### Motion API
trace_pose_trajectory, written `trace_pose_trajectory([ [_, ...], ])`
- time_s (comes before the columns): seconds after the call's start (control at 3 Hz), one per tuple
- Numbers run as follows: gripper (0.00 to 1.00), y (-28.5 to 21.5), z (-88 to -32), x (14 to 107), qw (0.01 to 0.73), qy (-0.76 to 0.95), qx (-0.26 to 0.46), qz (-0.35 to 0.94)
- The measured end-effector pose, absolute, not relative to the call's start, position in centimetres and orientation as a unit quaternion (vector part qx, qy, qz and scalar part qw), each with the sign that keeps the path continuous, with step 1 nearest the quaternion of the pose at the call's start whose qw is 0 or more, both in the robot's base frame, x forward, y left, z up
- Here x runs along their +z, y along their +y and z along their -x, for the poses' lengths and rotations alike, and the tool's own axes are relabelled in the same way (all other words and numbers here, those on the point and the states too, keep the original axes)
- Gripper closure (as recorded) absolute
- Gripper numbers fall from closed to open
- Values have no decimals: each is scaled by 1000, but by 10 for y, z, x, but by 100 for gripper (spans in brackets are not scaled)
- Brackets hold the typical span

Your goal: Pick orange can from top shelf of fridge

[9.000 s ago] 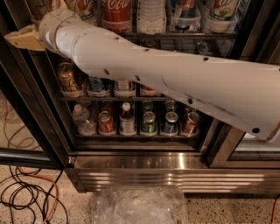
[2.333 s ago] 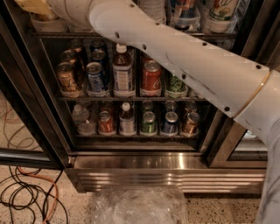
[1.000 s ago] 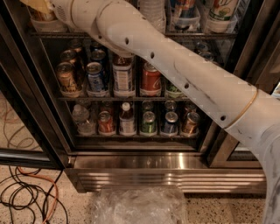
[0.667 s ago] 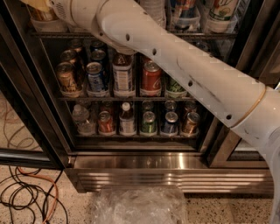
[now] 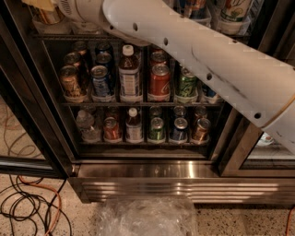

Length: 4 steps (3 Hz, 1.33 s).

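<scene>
**Claw at the top shelf, right above the orange can**

The fridge (image 5: 147, 171) fills most of the view, with black door frames, wire racks and a stainless steel base on a speckled floor. The robot's white arm (image 5: 207, 60) runs across it from the right edge up to the top left corner.

On the floor in front of the base lies a crumpled clear plastic sheet (image 5: 144, 216). Dark and orange cables (image 5: 27, 203) loop at the lower left.

The top shelf (image 5: 60, 36) shows only as its front rail near the upper edge, with clear plastic bins (image 5: 230, 25) on its right part.

On the middle rack a white-capped bottle (image 5: 129, 76) stands between a blue can (image 5: 100, 79) and a red can (image 5: 159, 80). A gold-brown can (image 5: 70, 82) is furthest left and a green can (image 5: 186, 83) is to the right.

The orange can (image 5: 46, 16) stands at the left end of the top shelf, cut off by the frame's upper edge.

The tan claw (image 5: 40, 4) sits directly above it in the corner. It is shut, but I cannot tell whether it holds the can.
</scene>
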<state>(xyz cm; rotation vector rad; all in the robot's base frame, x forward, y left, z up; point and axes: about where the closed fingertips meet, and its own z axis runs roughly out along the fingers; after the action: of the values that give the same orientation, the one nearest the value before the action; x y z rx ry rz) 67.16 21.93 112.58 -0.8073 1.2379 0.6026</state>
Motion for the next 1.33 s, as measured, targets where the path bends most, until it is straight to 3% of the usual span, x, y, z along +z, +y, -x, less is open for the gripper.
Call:
trace_pose_trajectory([
  [1.33,100,211,-647,1115,702,567,285,325],
])
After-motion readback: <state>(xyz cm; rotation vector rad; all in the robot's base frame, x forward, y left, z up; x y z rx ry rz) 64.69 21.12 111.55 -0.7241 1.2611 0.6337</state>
